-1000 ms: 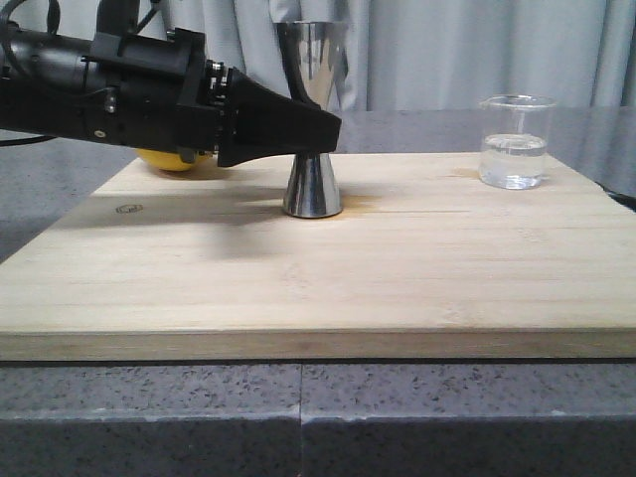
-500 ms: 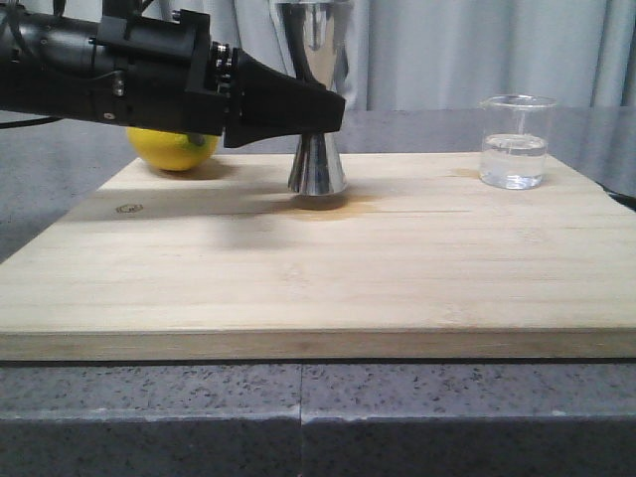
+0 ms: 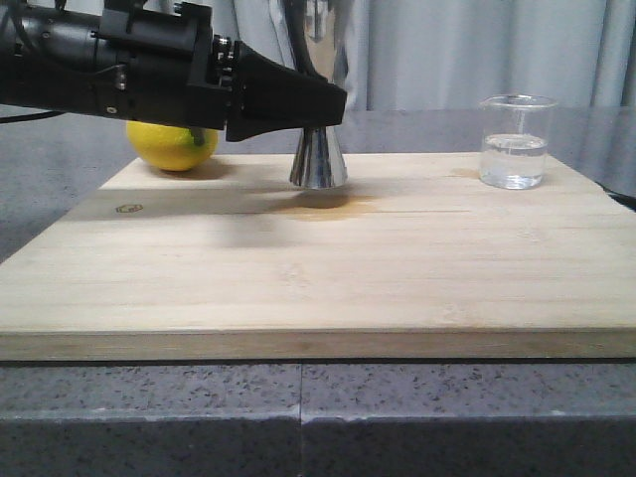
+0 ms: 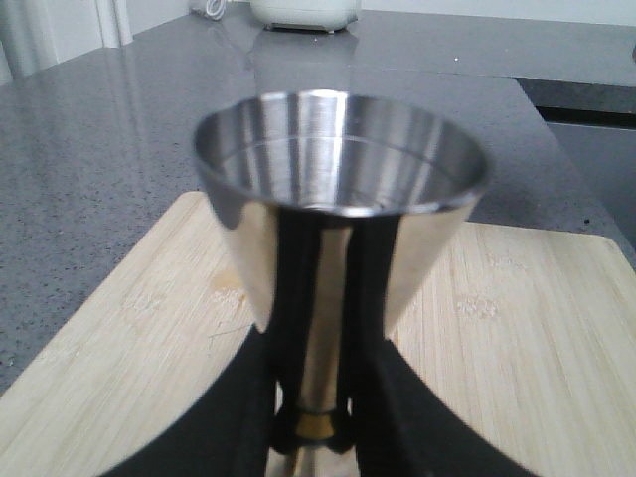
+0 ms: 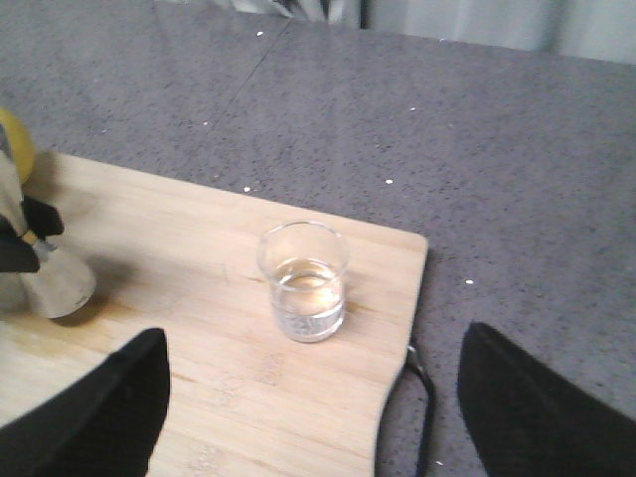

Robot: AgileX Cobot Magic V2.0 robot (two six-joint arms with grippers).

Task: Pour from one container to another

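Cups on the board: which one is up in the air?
The shiny steel jigger, held at its waist by the left tool, hangs above the board. The glass beaker with water stands on it, untouched.

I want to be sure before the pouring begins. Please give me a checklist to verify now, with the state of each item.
1. Left claw shut on the jigger at its waist: ok.
2. Jigger lifted clear of the wooden board: ok.
3. Jigger upright: ok.
4. Beaker upright on the board with clear liquid inside: ok.
5. Right claw open around the beaker: not ok; it is open but short of the beaker.
6. Lemon away from the beaker: ok.
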